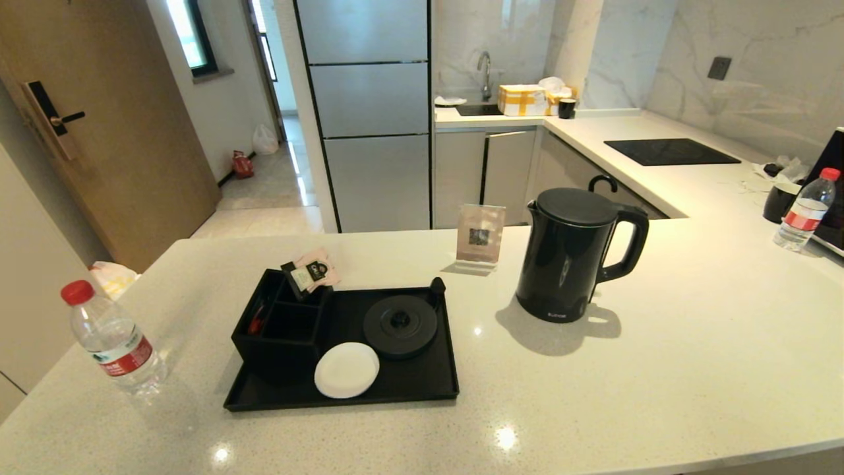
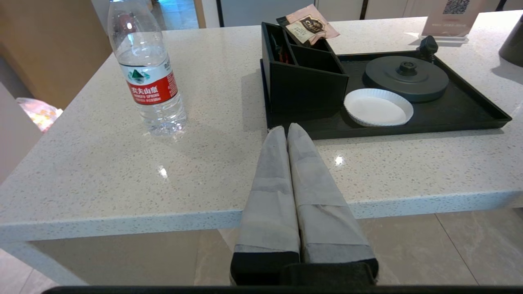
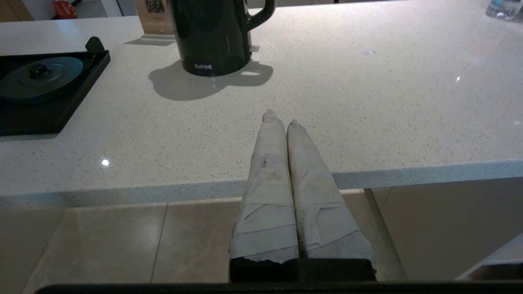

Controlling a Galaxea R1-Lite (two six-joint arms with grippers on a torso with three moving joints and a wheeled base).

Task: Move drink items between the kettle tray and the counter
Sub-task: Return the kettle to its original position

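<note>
The black kettle tray (image 1: 422,386) (image 2: 461,112) lies on the beige counter (image 1: 626,369), holding a divided box (image 1: 280,323), a round kettle base (image 1: 400,325) and a white disc (image 1: 346,370). The black kettle (image 1: 570,254) (image 3: 212,36) stands on the counter right of the tray. A water bottle (image 1: 113,340) (image 2: 145,69) with a red cap stands on the counter left of the tray. A second such bottle (image 1: 803,211) stands far right. My left gripper (image 2: 287,128) is shut and empty, held before the counter's front edge near the tray. My right gripper (image 3: 280,118) is shut and empty, in front of the kettle.
A small card stand (image 1: 480,236) sits behind the tray. Tea sachets (image 1: 313,272) stick out of the box. A black hob (image 1: 669,151) and a small black mug (image 1: 781,198) are at the back right. The counter's front edge (image 2: 408,202) runs below both grippers.
</note>
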